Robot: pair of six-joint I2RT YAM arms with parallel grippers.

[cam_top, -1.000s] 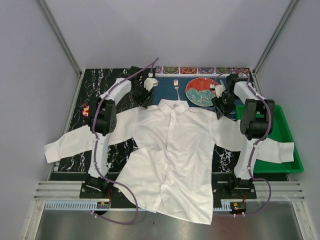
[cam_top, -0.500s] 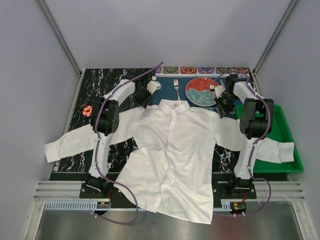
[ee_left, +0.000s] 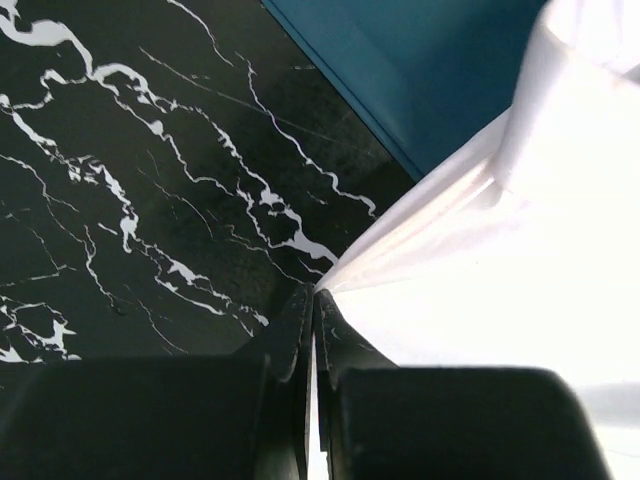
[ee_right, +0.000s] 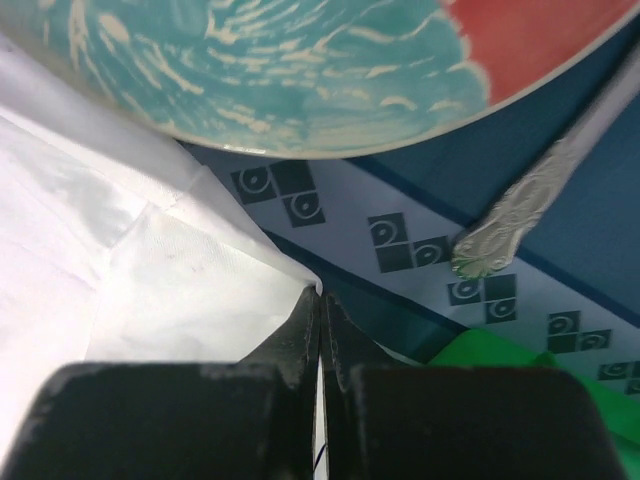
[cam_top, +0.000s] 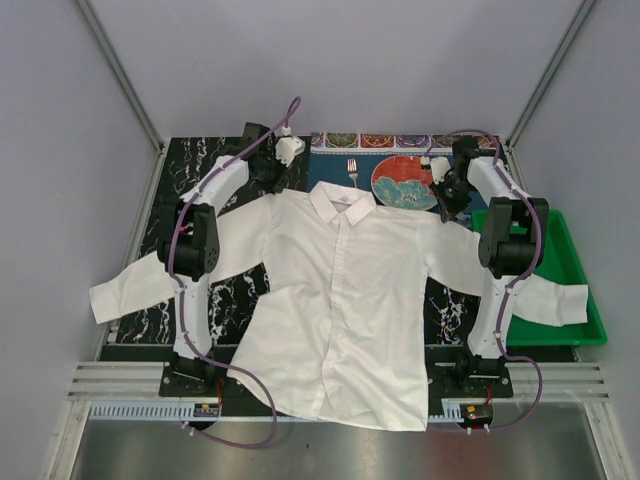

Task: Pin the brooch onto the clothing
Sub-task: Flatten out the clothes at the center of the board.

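The white shirt (cam_top: 340,300) lay flat, front side up, on the black marbled worktop (cam_top: 200,170). Its collar pointed towards the far edge and both sleeves were spread out to the sides. The end of the sleeve on the right lay over the green tray (cam_top: 565,240).

The left claw (ee_left: 314,298) was pressed together on the edge of the fabric at the shirt's shoulder on the left side. A thin fold of white cloth sat between its two black fingers (ee_left: 288,340). Just beyond this fold the dark blue placemat (ee_left: 420,70) began.

The right claw (ee_right: 320,300) was also pressed together, pinching the corner of the other shoulder, just beside the red-and-teal plate (ee_right: 300,60). A silver cutlery handle (ee_right: 530,200) lay on the patterned border of the placemat, near this claw but not touching it.

In the overhead view the left claw stood somewhat farther back than the right one, one at each side of the collar. A fork (cam_top: 352,170) lay on the placemat between them, beyond the collar.

The brooch could not be made out in any view, so I could not tell where it lay relative to the claws.
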